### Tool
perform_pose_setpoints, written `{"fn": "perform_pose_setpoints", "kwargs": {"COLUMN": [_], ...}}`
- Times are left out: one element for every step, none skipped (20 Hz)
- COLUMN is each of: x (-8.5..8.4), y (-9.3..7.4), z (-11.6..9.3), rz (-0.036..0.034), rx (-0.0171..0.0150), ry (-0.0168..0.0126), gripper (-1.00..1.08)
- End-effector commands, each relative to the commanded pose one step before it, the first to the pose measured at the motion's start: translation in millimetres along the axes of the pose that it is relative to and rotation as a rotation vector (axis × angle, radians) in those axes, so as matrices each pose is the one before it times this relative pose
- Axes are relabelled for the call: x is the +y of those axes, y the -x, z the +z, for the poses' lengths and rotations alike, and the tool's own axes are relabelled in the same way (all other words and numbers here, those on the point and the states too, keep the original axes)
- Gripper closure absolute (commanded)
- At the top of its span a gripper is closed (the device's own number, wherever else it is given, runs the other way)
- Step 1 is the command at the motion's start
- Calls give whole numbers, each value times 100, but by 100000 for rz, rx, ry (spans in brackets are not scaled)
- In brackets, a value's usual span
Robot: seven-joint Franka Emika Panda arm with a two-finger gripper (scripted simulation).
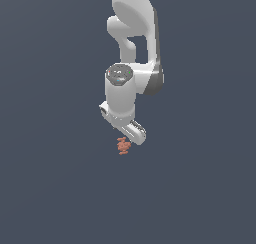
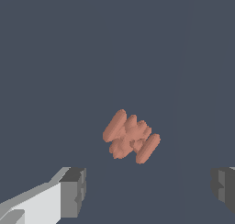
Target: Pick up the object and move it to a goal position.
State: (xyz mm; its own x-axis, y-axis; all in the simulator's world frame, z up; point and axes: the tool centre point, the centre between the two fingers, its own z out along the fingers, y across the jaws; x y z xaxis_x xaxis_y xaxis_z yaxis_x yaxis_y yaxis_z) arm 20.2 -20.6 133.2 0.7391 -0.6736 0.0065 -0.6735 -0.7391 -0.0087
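1. So, containers first – none appear in either view, only a flat dark grey-blue surface (image 1: 55, 188).
2. White arm (image 1: 132, 38) comes down from the top of the exterior view; its gripper (image 1: 131, 136) hangs low over the surface.
3. Gripper is released – in the wrist view the two dark grey fingertips (image 2: 73, 191) stand far apart, with nothing between them.
4. Orange-red object (image 2: 131, 137) lies on the surface: small, lumpy, ridged, with two longer lobes on its outer sides.
5. In the wrist view the object sits ahead of the fingertips, roughly centred on the gap between them, touching neither.
6. In the exterior view the object (image 1: 123, 146) shows just below the gripper body, slightly toward the exterior view's left.
7. Contact between gripper and object: none visible.
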Motion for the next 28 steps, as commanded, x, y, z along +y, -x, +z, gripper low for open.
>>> {"fn": "perform_pose_setpoints", "kwargs": {"x": [-102,-40,-39,-38,-38,-38,-37,-37,-37,-36,-34,-32,-30,-27,-26,-24,-22,-20,-18,-16,-14,-13,-11,-9,-7,-6,-5,-2], "y": [-39,-11,-11,-10,-9,-9,-8,-7,-6,-6,-5,-4,-3,-3,-2,-1,-1,-1,-1,-1,-1,0,1,0,0,-1,2,-1], "z": [529,209,208,208,207,207,206,206,205,203,193,182,171,161,150,139,128,118,107,97,87,76,66,56,46,35,25,15], "rz": [7292,2842,2842,2841,2839,2839,2838,2837,2835,2813,2686,2541,2394,2249,2102,1956,1811,1666,1520,1376,1231,1085,939,796,651,507,359,218], "rx": [-185,-65,-59,-53,-46,-40,-33,-27,-20,-13,-7,-1,4,8,12,14,16,17,18,18,17,16,15,13,11,9,6,4], "ry": [55,32,36,39,42,44,47,48,50,50,49,47,44,41,38,35,32,29,26,23,20,18,15,13,10,8,5,3], "gripper": [-92,-92,-92,-92,-92,-92,-92,-92,-92,-92,-92,-92,-92,-92,-92,-92,-92,-92,-92,-92,-92,-92,-92,-92,-92,-92,-92,-92]}}
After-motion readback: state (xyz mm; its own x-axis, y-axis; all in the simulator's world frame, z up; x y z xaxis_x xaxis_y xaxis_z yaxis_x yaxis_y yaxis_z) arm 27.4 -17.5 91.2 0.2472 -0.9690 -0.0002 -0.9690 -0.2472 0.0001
